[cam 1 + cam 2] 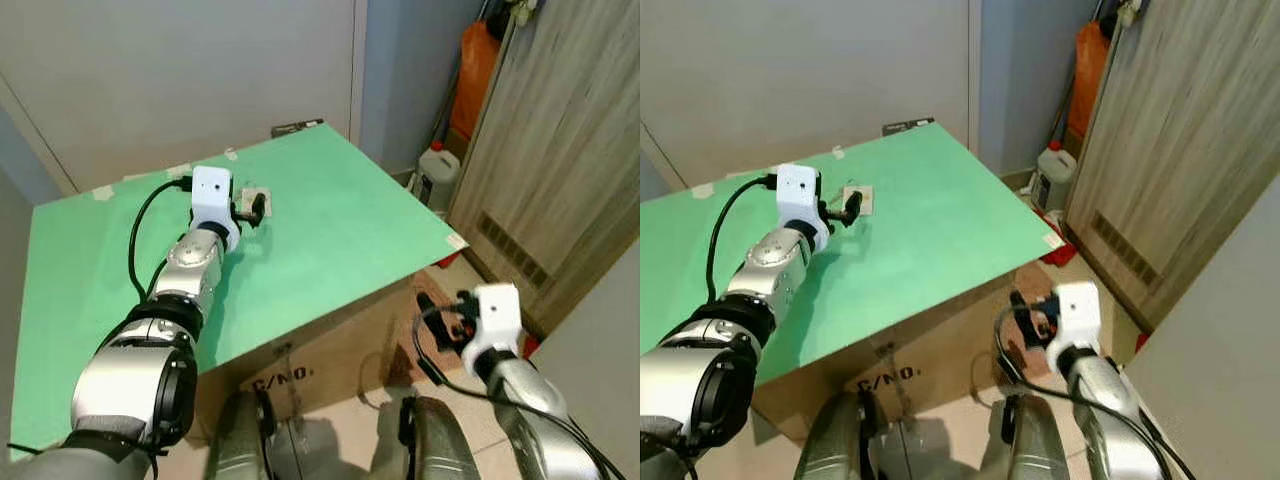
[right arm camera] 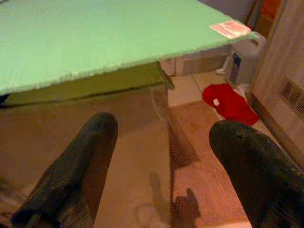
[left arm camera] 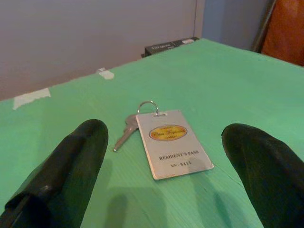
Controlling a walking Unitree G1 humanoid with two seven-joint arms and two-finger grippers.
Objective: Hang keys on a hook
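A single key on a ring with a silver "Resident's Pass" tag [image 3: 173,142] lies flat on the green table top [image 1: 330,220], towards its far side. My left gripper [image 1: 254,212] hovers low over the table just short of the tag [image 1: 862,197]. It is open, with one black finger [image 3: 80,156] on either side of the tag and nothing held. My right gripper [image 1: 432,335] hangs open below the table's near right corner, beside the cardboard box, and holds nothing.
A cardboard box [image 1: 330,370] props up the table. Right of the table stand a white jug [image 1: 437,170], an orange bag [image 1: 475,60] and a wooden cabinet [image 1: 560,150]. A red cloth [image 2: 228,102] lies on the floor. A small dark object [image 1: 297,127] sits at the table's far edge.
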